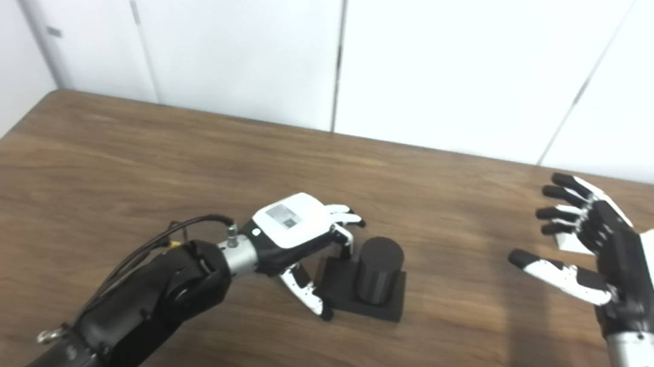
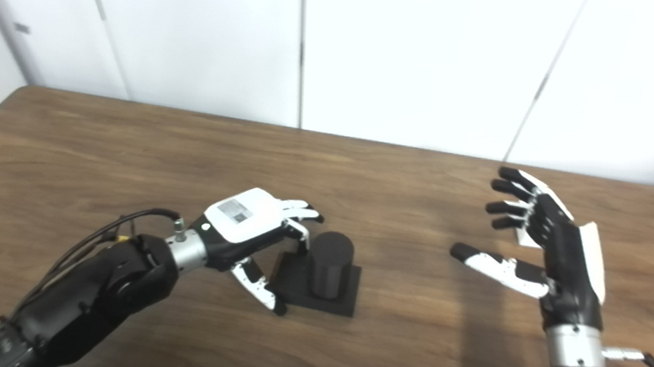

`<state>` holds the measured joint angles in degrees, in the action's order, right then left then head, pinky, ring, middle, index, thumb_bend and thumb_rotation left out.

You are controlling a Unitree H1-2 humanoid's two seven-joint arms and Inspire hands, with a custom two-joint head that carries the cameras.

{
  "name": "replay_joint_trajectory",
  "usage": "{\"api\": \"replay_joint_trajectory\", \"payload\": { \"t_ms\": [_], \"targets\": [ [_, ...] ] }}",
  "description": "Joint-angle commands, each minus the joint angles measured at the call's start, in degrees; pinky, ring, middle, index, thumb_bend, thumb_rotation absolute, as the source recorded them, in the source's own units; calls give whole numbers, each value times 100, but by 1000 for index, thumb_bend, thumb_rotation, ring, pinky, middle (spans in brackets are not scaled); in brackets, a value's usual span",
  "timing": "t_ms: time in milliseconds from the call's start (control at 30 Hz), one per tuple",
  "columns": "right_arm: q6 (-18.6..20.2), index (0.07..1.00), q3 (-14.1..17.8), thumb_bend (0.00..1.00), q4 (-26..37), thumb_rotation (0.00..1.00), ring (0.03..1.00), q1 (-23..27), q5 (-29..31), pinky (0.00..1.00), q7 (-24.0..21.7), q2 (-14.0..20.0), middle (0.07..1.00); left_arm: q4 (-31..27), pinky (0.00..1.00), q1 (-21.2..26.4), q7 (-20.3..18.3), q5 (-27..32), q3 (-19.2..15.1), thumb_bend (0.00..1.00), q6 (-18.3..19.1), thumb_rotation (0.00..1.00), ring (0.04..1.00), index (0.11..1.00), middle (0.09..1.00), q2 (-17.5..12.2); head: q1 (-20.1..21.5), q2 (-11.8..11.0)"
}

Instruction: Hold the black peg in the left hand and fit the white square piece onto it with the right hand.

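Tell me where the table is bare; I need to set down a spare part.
Bare: the far left corner of the table, and the strip between the peg and the right hand. Crowded: around the left hand at the peg's base, and by the white piece.

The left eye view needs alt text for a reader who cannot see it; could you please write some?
The left hand, part closed, holds the base of a black peg on a wooden table; the open right hand hovers before a white square piece.
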<state>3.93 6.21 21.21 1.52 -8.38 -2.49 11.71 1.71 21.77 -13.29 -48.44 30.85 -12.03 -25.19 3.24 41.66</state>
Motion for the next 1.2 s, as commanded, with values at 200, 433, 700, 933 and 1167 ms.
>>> {"api": "replay_joint_trajectory", "payload": {
  "t_ms": [200, 433, 700, 933, 1167],
  "targets": [
    [200, 787, 208, 622, 259, 187, 594, 525, 103, 510, -228, 628, 705, 24, 749, -102, -202, -376, 69, 523, -220, 69, 889, 487, 886, -404, 481, -62],
    [747, 871, -43, 680, 308, 125, 640, 828, -378, 529, -778, 1434, 757, -160, 757, -213, -332, -330, -22, 524, -218, 68, 893, 488, 886, -585, 1273, -283],
    [1018, 880, -381, 750, -22, 95, 737, 1391, -1062, 598, -1232, 2164, 823, -141, 722, -406, -81, -196, -261, 524, -405, 60, 853, 487, 858, -661, 1883, -440],
    [1433, 907, -889, 795, -372, 93, 846, 2053, -1906, 694, -1843, 2770, 891, -102, 702, -423, -66, -251, -301, 524, -469, 60, 843, 487, 849, -668, 1986, -496],
    [1337, 882, -1479, 947, -854, 130, 932, 2594, -2579, 836, -2408, 3194, 926, -178, 701, -465, -103, -254, -337, 524, -496, 61, 841, 487, 844, -730, 2166, -577]
  ]
}}
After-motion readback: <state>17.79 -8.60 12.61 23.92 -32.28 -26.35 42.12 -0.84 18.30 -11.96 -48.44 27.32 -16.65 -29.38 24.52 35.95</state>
